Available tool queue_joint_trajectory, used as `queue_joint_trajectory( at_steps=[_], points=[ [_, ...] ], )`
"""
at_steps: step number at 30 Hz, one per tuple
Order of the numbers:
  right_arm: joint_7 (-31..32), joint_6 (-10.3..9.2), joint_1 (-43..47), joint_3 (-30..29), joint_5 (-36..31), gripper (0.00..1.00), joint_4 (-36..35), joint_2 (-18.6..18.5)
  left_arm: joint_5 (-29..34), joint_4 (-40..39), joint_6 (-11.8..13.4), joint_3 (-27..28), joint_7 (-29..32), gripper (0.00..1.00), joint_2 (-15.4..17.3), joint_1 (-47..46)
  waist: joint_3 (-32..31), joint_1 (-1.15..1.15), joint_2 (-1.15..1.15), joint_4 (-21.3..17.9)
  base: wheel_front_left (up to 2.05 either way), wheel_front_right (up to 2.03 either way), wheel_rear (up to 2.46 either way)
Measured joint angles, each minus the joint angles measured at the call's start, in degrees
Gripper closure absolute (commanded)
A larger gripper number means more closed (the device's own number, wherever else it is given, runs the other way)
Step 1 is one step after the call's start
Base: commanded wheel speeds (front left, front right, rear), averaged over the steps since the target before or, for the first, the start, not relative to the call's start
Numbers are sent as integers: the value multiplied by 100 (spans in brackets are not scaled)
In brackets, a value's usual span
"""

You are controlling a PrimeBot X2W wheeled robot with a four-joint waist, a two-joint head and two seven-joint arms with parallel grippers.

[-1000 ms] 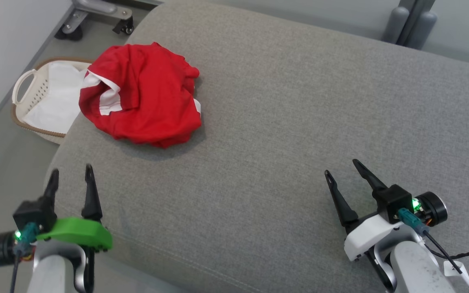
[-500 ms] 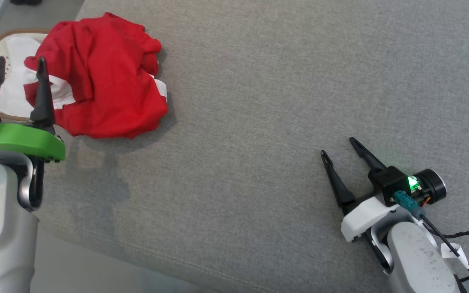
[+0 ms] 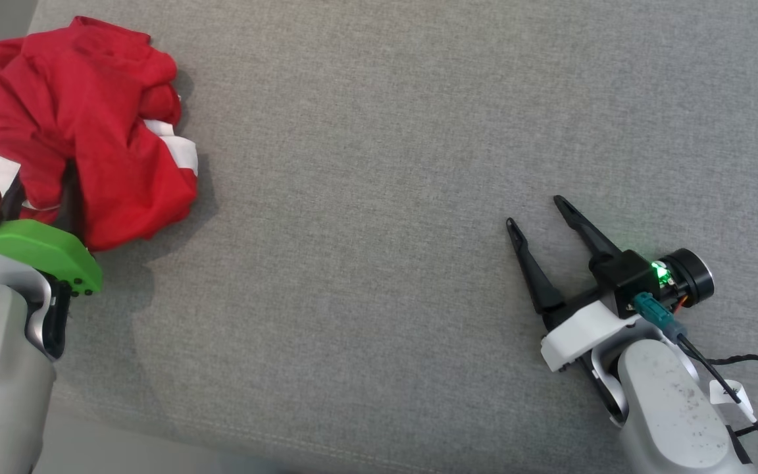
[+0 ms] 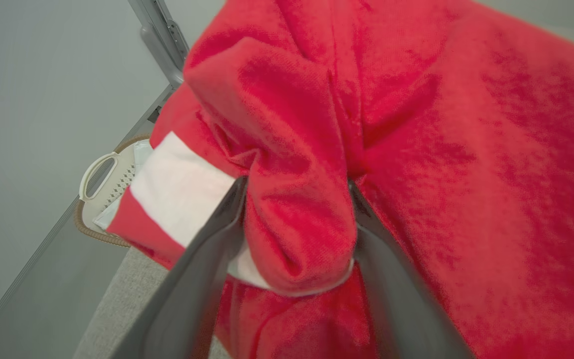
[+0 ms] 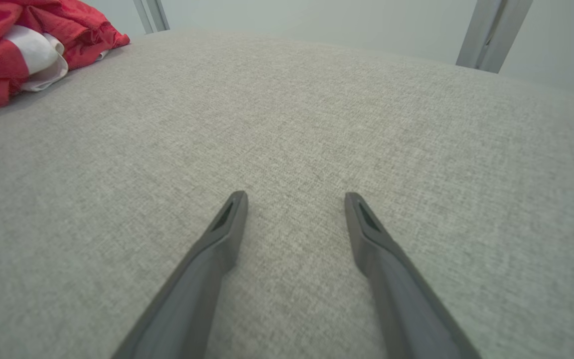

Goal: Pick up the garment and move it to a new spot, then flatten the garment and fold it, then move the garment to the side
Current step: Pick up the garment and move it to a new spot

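One grey woven cushion [image 3: 379, 164], broad and flat.

One garment [image 3: 109, 151], bright red knit cloth with white bands at its edges, crumpled into a loose heap of deep folds. It lies at the cushion's left edge, well apart from the right arm. In the left wrist view one white band wraps under a rounded red fold, and another crosses the heap's left side.

Two grippers:
- Left gripper [image 4: 296, 183], green-shelled, is at the near side of the heap. Its fingers are spread with the rounded fold bulging between them and touching both inner faces.
- Right gripper [image 3: 535, 210], white-shelled, is low over bare cushion at the right, fingers spread wide with nothing between them.

One pale perforated basket [image 4: 117, 177] with a loop handle and brown rim sits on the floor below the cushion's left edge, with white cloth inside.
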Motion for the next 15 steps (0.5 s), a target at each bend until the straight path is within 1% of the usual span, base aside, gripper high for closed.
queue_joint_trajectory(
  at_steps=[3, 5, 8, 11, 13, 15],
  points=[
    [2, 0, 5, -27, 27, 0, 7, -10, -44, 19, -1, -53, -16, 100, 97, -30, -50, 0, 0, -47, 0, 0, 0],
    [12, 0, 25, -54, 82, 0, 23, -30, 16, -285, -1, 114, -18, 100, 215, -65, -115, 0, 0, -61, 0, 0, 0],
    [34, -1, 103, -73, 189, 0, 48, -52, 377, -900, -1, 513, -26, 100, 327, -91, -250, 0, 0, -85, 0, 0, 0],
    [35, -1, 287, -80, 312, 0, 80, -56, 789, -1644, -1, 825, -34, 100, 300, -52, -447, 0, 0, -115, 0, 0, 0],
    [35, -1, 388, -53, 392, 0, 77, -59, 1026, -2151, -1, 964, -34, 100, 199, -10, -601, 0, 0, -146, 0, 0, 0],
    [35, -1, 437, -23, 491, 0, 77, -60, 1077, -2583, -1, 975, -35, 100, 68, 43, -745, 0, 0, -191, 0, 0, 0]
  ],
)
